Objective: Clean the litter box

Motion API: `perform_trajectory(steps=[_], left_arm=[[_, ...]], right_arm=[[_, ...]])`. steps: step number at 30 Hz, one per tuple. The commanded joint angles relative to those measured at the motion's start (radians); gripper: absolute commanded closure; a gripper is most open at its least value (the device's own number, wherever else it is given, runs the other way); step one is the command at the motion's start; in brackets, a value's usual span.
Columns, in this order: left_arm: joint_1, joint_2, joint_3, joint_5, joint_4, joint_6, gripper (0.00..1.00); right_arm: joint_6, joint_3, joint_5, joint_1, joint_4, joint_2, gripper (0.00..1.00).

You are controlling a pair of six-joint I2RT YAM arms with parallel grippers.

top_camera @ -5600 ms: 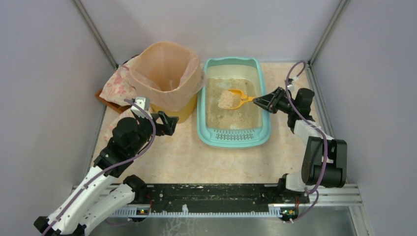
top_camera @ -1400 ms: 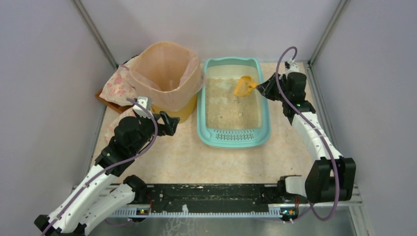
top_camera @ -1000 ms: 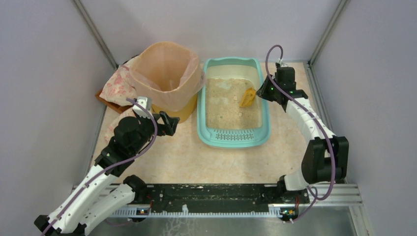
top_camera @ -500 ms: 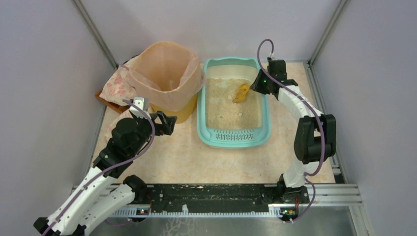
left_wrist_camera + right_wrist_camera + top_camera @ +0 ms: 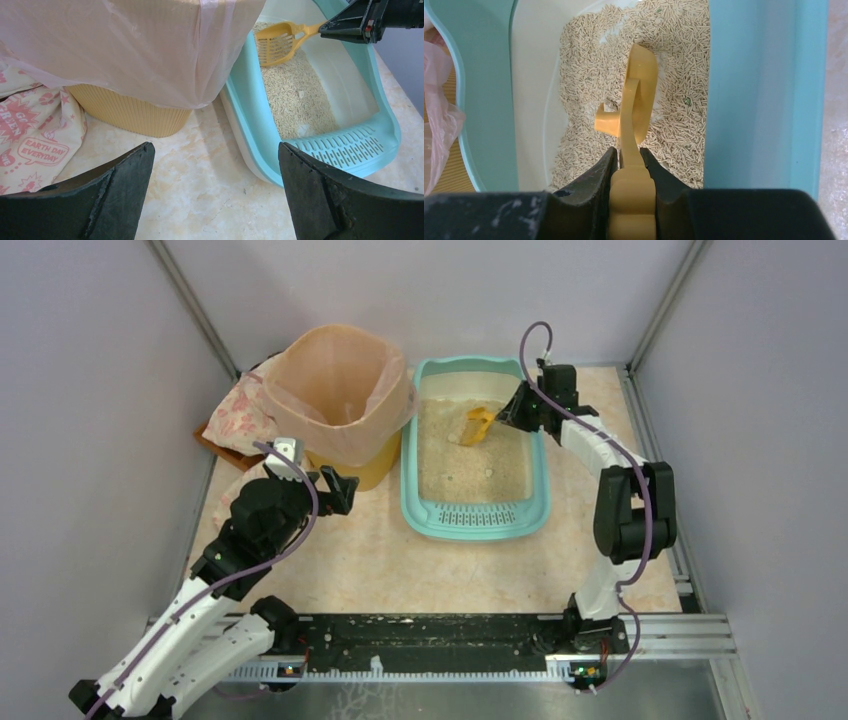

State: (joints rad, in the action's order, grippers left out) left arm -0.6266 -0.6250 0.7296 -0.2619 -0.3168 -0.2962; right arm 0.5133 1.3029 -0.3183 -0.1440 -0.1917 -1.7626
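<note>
Right end effector (image 5: 628, 152) is pinching the yellow scoop (image 5: 636, 95) low inside the litter box (image 5: 475, 520), left end effector (image 5: 215, 150) spread beside the bin (image 5: 375, 472).

A mint-green rectangular litter box (image 5: 408, 480) with rounded corners lies flat, right of centre. A slotted grille (image 5: 476, 517) spans its near end. Beige pellet litter (image 5: 470, 468) covers most of the floor, leaving pale bare plastic at the far end.

Bright, even light; soft shadows; sharp, glare-free views.
</note>
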Motion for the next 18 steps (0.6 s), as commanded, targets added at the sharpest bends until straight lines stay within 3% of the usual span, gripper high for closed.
perform_trajectory(steps=[1,18], left_arm=[[0.000,0.001,0.024,-0.016,-0.003,0.012,0.01],[0.000,-0.004,0.022,-0.025,-0.006,0.012,0.01]], right_arm=[[0.016,-0.016,-0.057,-0.043,0.017,-0.045,1.00],[0.064,-0.058,-0.114,-0.199,0.108,-0.111,1.00]])
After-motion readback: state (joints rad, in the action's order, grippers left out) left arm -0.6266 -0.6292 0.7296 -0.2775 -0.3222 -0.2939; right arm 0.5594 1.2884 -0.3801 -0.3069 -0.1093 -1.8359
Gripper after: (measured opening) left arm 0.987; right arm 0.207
